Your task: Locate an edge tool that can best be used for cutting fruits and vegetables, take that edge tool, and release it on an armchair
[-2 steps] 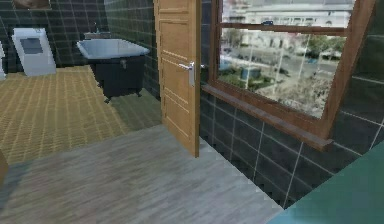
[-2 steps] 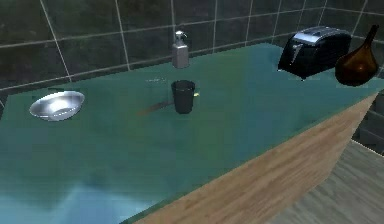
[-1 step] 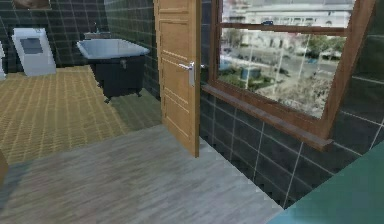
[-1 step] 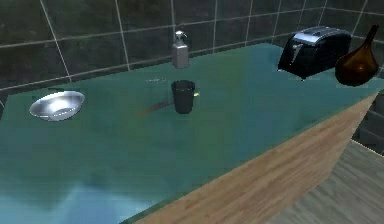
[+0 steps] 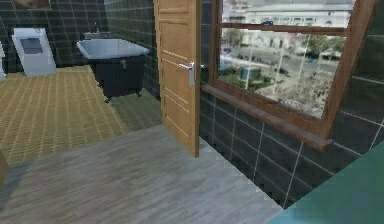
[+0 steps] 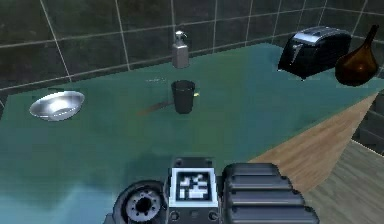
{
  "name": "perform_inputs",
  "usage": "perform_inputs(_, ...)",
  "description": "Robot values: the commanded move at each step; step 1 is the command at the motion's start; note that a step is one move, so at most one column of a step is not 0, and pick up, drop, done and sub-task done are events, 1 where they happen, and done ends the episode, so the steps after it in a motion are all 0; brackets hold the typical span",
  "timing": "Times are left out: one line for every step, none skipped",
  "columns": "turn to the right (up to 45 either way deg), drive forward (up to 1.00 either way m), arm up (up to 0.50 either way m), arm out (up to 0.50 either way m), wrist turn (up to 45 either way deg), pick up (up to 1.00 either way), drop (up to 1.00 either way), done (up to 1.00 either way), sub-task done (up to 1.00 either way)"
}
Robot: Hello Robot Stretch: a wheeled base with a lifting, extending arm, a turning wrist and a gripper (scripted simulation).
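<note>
Edge tool isn't plain yet — a thin dark streak [image 6: 155, 102] on the teal counter [image 6: 90, 150], just left of the dark cup [image 6: 183, 97], may be it. I'd line up on that spot and reach in clear of the cup; whether my claw [image 6: 140, 205], low at the counter's near edge, holds anything I cannot tell.

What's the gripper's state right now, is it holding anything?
Gripper: cannot be told. Its dark body sits low at the arm side view's bottom edge and its far end can't be made out, so whether it holds anything is unclear.
</note>
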Motion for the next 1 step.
perform_inputs(0.0, 0.00, 0.00, 0.50, 0.0, 0.00, 0.00, 0.00, 0.00)
